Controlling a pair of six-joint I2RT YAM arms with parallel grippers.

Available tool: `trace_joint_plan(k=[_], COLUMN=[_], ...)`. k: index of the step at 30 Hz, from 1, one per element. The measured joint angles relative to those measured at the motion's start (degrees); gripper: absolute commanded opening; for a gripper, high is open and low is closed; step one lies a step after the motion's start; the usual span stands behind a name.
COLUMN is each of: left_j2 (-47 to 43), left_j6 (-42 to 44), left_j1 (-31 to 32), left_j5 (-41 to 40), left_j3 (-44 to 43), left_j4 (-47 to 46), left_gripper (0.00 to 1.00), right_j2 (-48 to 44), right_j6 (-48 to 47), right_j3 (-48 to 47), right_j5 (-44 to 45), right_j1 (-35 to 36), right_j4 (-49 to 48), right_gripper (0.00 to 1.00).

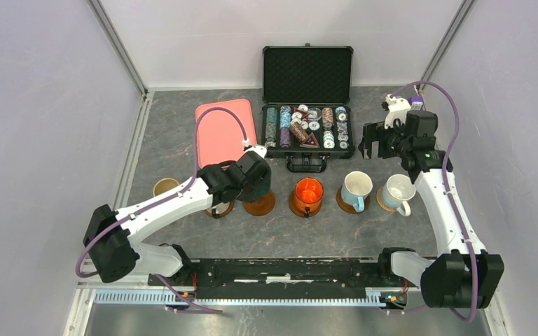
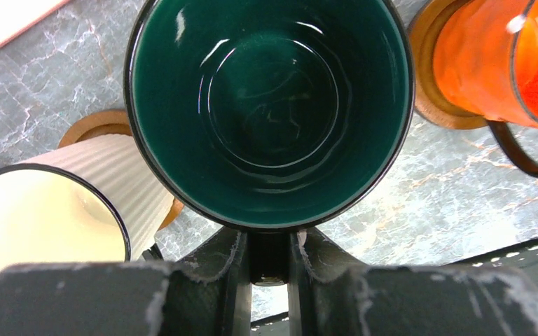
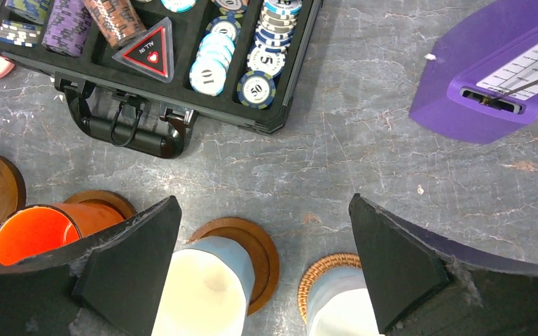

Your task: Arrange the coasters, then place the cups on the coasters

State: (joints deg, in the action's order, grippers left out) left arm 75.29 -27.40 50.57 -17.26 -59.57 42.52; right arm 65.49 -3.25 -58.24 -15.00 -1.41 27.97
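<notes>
Left wrist view: your left gripper (image 2: 269,269) clamps the dark green mug (image 2: 270,105) by its handle. White ribbed mug (image 2: 105,189) sits at its 8 o'clock, orange mug (image 2: 490,63) at 2 o'clock. Your right gripper (image 3: 259,210) is spread wide, empty.

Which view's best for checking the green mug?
Left wrist: green mug fills the frame, rim and empty inside clear, left gripper shut on it. Top external shows it mostly hidden behind that gripper. Right wrist doesn't show it.

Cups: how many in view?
6: tan far left, ribbed white next, green in left gripper, then orange, blue, white rightward. None likely hidden.
</notes>
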Motion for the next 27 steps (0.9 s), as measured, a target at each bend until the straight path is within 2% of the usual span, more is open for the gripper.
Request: trace_joint_plan(k=[14, 27], left_j2=[0.6, 2.3], left_j6=[-0.1, -0.1], left_j1=[0.2, 0.4], left_j5=[-0.3, -0.2], left_j3=[6.9, 8.0], left_j4=[-5.2, -8.9], left_gripper=[0.02, 0.02], right_j2=[0.0, 0.0], right_j6=[0.2, 0.1], right_j3=[0.8, 0.9], right_j5=[0.0, 0.0], right_j1=[0.0, 0.0], right_j4=[0.0, 0.0], right_gripper=[0.98, 0.98])
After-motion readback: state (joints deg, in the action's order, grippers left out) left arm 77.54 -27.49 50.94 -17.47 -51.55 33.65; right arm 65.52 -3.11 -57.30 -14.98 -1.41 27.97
